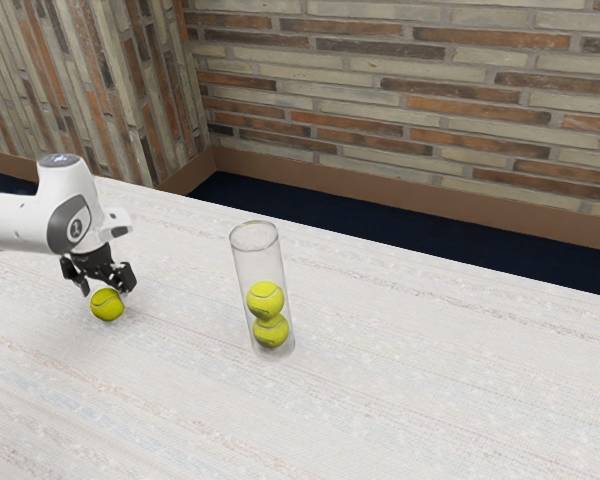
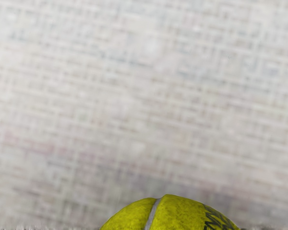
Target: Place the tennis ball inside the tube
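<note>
- The tube (image 1: 258, 262) is the landmark here: it stands upright on the bench (image 1: 400, 390), open end up, its long axis vertical.
- The loose tennis ball (image 1: 107, 304) rests on the bench well apart from the tube, toward the exterior view's left, on the arm's side of it.
- The fingers (image 1: 128, 279) are on that same side of the tube, pointing down and spread wide, one to each side of the ball's upper part; they do not look closed on it, so I read them as holding nothing.
- The relation that matters: the ball lies directly below the fingers, reaching up into the gap between them. Being round, it has no long axis to line up with; centring counts more than turning.
- The single arm (image 1: 20, 222) comes in from the side of the tube where the loose ball lies, so it need not reach past the tube to grasp.
- Inside the tube, two stacked balls (image 1: 267, 300) fill the lower part, leaving room above them.
- The step in hand seems to be the grasp: sink slightly, then close around the ball's middle. A pinch too high could squirt it out.
- Afterwards it must rise above the tube's rim before crossing.
</note>
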`<move>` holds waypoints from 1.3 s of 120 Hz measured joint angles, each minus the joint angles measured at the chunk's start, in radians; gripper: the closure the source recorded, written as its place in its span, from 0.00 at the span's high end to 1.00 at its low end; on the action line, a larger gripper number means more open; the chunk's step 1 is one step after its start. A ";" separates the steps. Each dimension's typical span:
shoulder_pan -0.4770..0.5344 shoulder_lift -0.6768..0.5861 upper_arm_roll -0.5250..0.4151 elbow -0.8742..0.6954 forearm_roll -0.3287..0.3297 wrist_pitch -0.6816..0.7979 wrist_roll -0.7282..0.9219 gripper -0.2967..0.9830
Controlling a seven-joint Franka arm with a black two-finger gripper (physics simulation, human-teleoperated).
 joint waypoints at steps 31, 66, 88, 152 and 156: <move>0.002 0.005 -0.005 -0.010 -0.003 -0.003 0.015 0.76; 0.008 0.000 -0.009 -0.026 -0.012 -0.010 0.026 0.65; 0.009 -0.002 -0.009 -0.028 -0.013 -0.011 0.031 0.58; 0.010 -0.228 -0.023 -0.171 0.003 -0.007 0.020 0.50; 0.012 -0.294 -0.036 -0.208 0.003 -0.007 0.019 0.50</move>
